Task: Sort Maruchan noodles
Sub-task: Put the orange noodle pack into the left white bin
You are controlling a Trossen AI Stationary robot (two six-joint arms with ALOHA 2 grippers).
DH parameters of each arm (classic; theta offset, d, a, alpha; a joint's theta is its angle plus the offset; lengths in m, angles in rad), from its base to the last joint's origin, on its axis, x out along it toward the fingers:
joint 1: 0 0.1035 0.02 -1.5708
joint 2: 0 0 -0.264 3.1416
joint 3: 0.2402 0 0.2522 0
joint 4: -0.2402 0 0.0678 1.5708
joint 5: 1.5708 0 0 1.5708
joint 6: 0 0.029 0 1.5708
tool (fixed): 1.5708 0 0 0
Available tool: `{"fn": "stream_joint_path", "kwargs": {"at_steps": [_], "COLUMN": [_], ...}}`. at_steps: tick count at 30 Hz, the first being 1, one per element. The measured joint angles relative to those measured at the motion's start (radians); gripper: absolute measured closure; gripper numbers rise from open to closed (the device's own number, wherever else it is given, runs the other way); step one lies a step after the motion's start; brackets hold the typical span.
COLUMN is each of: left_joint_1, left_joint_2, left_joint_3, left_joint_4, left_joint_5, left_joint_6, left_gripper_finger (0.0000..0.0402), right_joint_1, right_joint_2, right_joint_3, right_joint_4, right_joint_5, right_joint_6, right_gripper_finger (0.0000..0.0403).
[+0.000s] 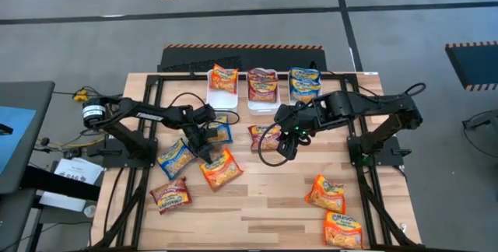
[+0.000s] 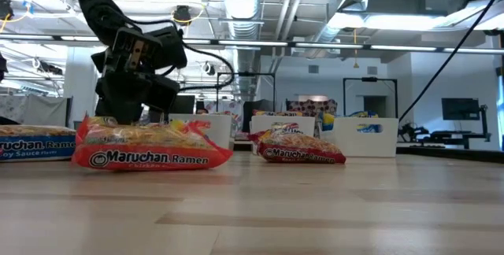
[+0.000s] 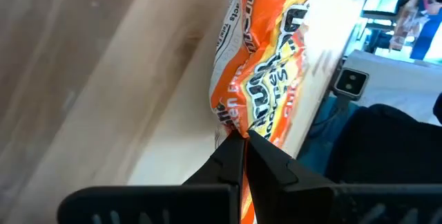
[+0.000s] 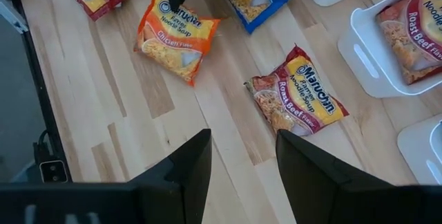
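An orange Maruchan noodles packet [image 1: 221, 169] lies flat on the wooden table, left of centre. My left gripper [image 1: 205, 149] is low at the packet's far-left end and shut on it. My right gripper [image 1: 286, 149] hangs open above the table's middle with nothing between its fingers, over a maroon packet [image 4: 300, 99]. Two blue packets [image 1: 175, 157] [image 1: 221, 131] and another maroon one [image 1: 169, 195] lie around the left arm. Two more orange packets [image 1: 327, 194] [image 1: 342, 230] lie at the near right. My left gripper pinches the orange packet's crimped end edge [image 3: 231, 117] between its two shut fingertips [image 3: 228, 158]. The fingers slant down onto it from the table's far-left side. The packet [image 2: 150, 146] still rests flat on the table.
Three white bins [image 1: 223, 95] [image 1: 263, 100] [image 1: 305, 96] stand in a row at the far edge, holding orange, maroon and blue packets. Bare wood lies in the near middle of the table [image 1: 264, 213].
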Motion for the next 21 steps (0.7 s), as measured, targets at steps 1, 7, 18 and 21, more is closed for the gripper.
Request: {"fn": "stream_joint_path", "kwargs": {"at_steps": [1, 7, 18, 21], "left_joint_1": [-0.003, -0.024, -0.098, -0.122], "left_joint_2": [-0.010, -0.090, -0.145, -0.143], "left_joint_3": [0.000, 0.000, 0.000, 0.000], "left_joint_4": [0.001, 0.001, 0.030, 0.035], "left_joint_5": [0.000, 0.000, -0.039, -0.052], "left_joint_6": [-0.008, -0.043, -0.102, -0.104], "left_gripper_finger": [0.0401, 0.0401, 0.0401, 0.0401], "right_joint_1": [0.000, 0.027, 0.107, 0.104], "right_joint_2": [0.000, 0.000, 0.000, 0.001], "right_joint_3": [0.000, 0.000, -0.282, -0.391], "right_joint_4": [0.004, 0.083, 0.646, 0.816], "right_joint_5": [-0.013, -0.119, -0.128, -0.128], "right_joint_6": [0.000, -0.019, -0.082, -0.088], "right_gripper_finger": [0.0216, 0.0216, 0.0216, 0.0216]}}
